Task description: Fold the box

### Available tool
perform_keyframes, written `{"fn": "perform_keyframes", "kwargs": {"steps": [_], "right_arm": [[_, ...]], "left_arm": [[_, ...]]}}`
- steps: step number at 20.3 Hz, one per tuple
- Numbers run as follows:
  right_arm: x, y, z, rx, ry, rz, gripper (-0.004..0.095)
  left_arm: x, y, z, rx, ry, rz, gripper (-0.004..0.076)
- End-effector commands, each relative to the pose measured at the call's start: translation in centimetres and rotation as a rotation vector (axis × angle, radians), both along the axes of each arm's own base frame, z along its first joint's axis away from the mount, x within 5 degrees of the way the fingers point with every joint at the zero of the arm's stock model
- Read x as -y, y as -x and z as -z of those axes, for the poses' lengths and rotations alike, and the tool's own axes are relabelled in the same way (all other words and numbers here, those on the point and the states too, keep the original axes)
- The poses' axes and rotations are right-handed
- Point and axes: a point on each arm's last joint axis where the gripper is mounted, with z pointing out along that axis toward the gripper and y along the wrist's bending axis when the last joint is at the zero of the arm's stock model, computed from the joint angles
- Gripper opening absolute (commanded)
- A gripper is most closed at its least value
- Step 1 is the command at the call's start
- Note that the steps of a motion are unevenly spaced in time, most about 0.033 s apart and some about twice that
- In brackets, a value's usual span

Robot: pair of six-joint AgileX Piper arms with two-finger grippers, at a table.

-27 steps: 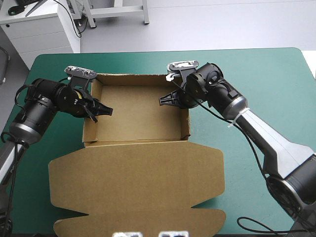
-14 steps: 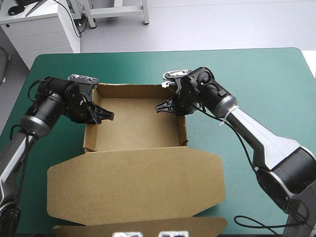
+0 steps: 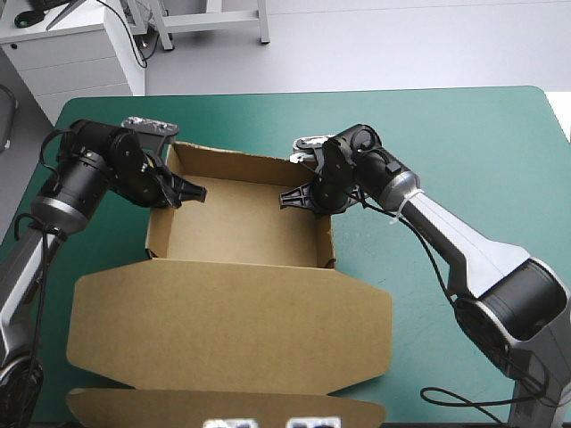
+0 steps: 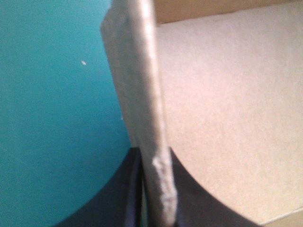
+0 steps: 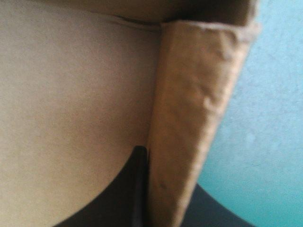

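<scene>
Since a moment ago the box (image 3: 241, 223) has shifted under me: the tray has turned a little, so its far wall (image 3: 236, 159) now runs at a slant instead of square to the counter (image 3: 464, 143), and the whole sheet has slid toward the near edge and slightly to my left. My left pincer (image 3: 183, 192) is clamped on the left wall (image 3: 159, 227) near its far corner, one black finger inside the tray and one outside, with the board's edge running straight up between them in my wrist view. My right pincer (image 3: 294, 198) grips the right wall (image 3: 326, 241) the same way, the wall pinched tight between its fingers. I take this to mean that both side walls stand and the tray is formed, and that I am repositioning it rather than making a new fold. The lid (image 3: 232, 321) lies flat and open toward me, and its front flap (image 3: 223, 412) reaches the near edge of the teal-green cover. That broad panel is the main obstacle, since it drags along with every shift. I see nothing else on the counter near the box.
</scene>
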Motion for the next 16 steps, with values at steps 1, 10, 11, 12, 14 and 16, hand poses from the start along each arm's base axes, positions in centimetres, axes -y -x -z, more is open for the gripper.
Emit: {"fn": "perform_keyframes", "kwargs": {"steps": [1,10,11,12,14,16], "right_arm": [[-0.7,1.3,-2.6,0.038,-0.084,-0.073,-0.0006],[-1.1,1.4,-2.7,0.027,-0.127,-0.087,-0.0019],[-1.1,1.4,-2.7,0.034,-0.132,-0.086,-0.0019],[-1.2,1.3,-2.8,0.046,-0.14,-0.085,-0.0019],[-1.2,1.1,-2.8,0.061,-0.143,-0.085,-0.0019],[-1.0,0.9,-3.1,0.093,-0.117,-0.085,-0.0019]], "left_arm": [[0.7,1.2,-5.2,0.165,0.108,0.046,-0.0008],[0.7,1.3,-6.1,0.182,0.108,0.055,-0.0008],[0.7,1.3,-6.1,0.18,0.105,0.054,-0.0008],[0.6,1.0,-5.7,0.168,0.087,0.051,-0.0008],[0.8,0.5,-5.0,0.129,0.076,0.05,-0.0008],[1.2,-0.2,-4.1,0.097,0.089,0.054,-0.0008]]}}
